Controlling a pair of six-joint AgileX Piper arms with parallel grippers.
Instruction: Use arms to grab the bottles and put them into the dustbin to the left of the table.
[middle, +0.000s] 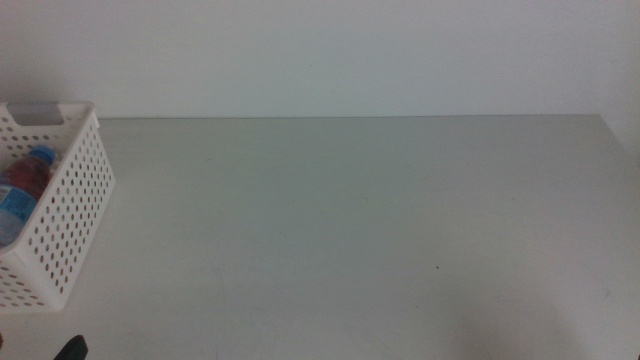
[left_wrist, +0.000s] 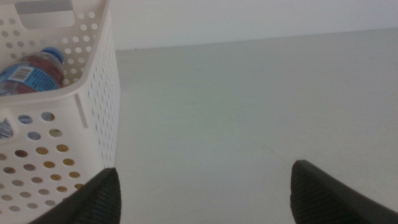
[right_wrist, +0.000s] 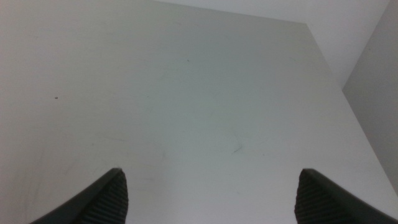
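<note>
From my seat, very little of the machine shows. On the left gripper (left_wrist: 205, 190) I see only the two jaw tips, dark charcoal to black, matte, each a rounded wedge with a smooth outer curve. Their surface looks faintly grainy, but I cannot make out any pattern there. The right gripper (right_wrist: 208, 196) shows the same pair of dark wedges, and here I can read fine parallel ridges running across the inner faces of both jaws, like moulded rubber grip pads. In the middle view a single small black tip (middle: 72, 348) pokes in, too small to detail. No cables, screws or markings are visible to me.
</note>
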